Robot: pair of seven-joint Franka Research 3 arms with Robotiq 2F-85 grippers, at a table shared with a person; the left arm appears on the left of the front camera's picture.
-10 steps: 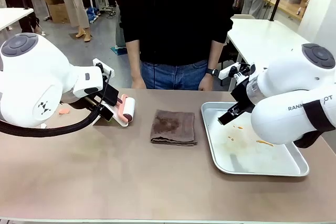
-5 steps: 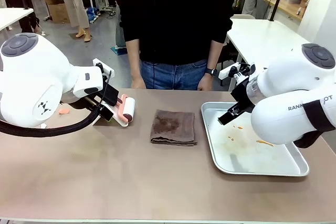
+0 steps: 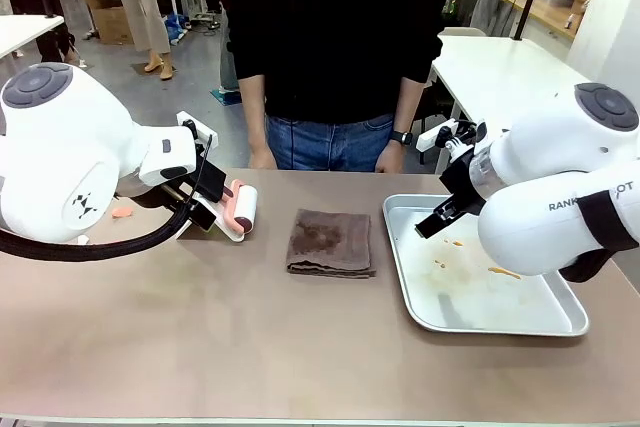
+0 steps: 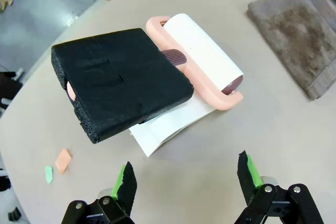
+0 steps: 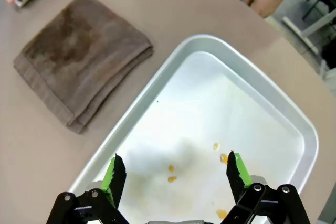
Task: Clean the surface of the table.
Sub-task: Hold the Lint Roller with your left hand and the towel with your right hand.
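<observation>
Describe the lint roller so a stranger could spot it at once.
On the tan table, look left of the folded brown towel. The lint roller lies there with a black foam handle; it alone has a white roll in a pink frame.

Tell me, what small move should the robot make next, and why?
Probably lower the left gripper onto the black foam handle of the lint roller and close. Its jaws stand open over it, nothing is held, and small coloured scraps lie on the table nearby.
</observation>
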